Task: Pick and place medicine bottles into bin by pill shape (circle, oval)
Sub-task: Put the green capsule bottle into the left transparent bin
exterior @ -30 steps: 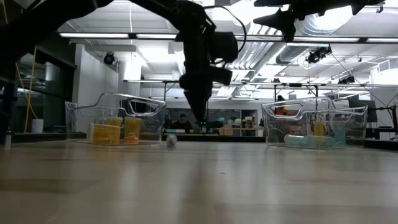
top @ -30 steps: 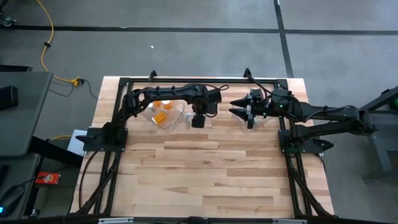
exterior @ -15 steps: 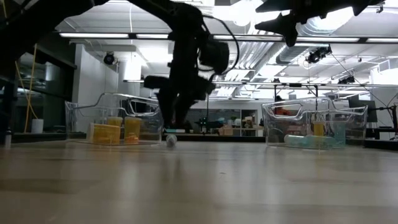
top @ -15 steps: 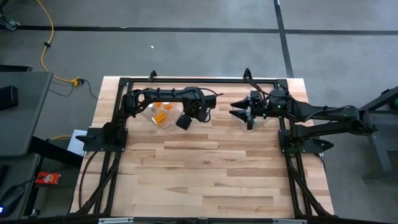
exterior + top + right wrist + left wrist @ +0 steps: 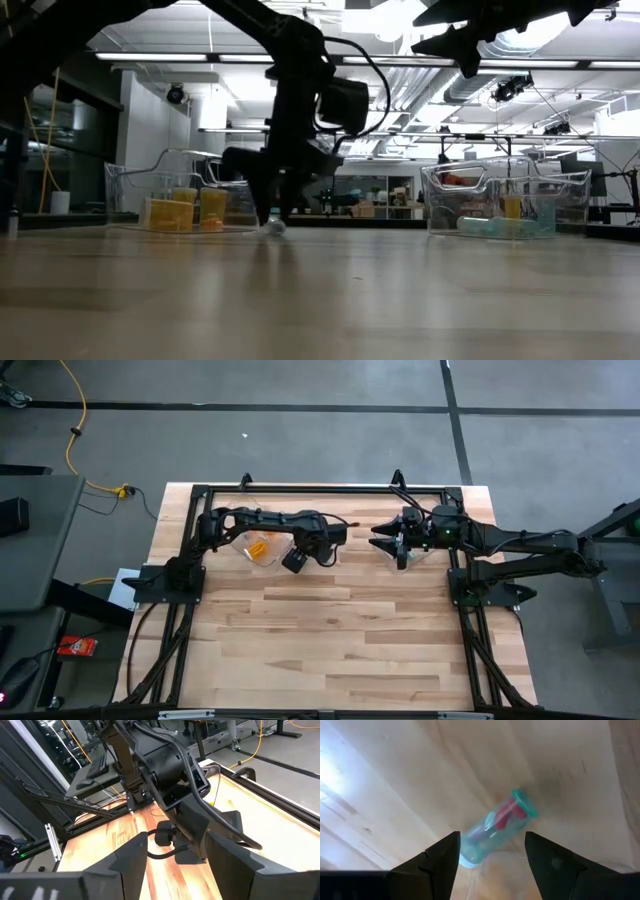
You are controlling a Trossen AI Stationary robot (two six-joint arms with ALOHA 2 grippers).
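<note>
A pale teal bottle (image 5: 495, 826) with red pills inside lies on its side on the wood; it also shows as a small pale bottle in the low view (image 5: 275, 226), just right of the left bin. My left gripper (image 5: 492, 862) is open and tipped low over it (image 5: 272, 208), one finger on each side of the bottle's near end, apart from it. In the high view my left gripper (image 5: 297, 558) covers the bottle. My right gripper (image 5: 385, 540) (image 5: 455, 40) is open and empty, high above the right bin.
The clear left bin (image 5: 130, 195) holds orange bottles (image 5: 185, 208) and stands close to my left gripper (image 5: 262, 545). The clear right bin (image 5: 570, 200) holds an orange bottle (image 5: 512, 207) and a pale teal one (image 5: 490, 226). Bare wood lies toward the near edge (image 5: 330, 640).
My left gripper has gone toward the table's left, toward the left bin, and down to the pale teal bottle. It has tipped from pointing straight down to a slant. The bottle has stayed where it lay.
</note>
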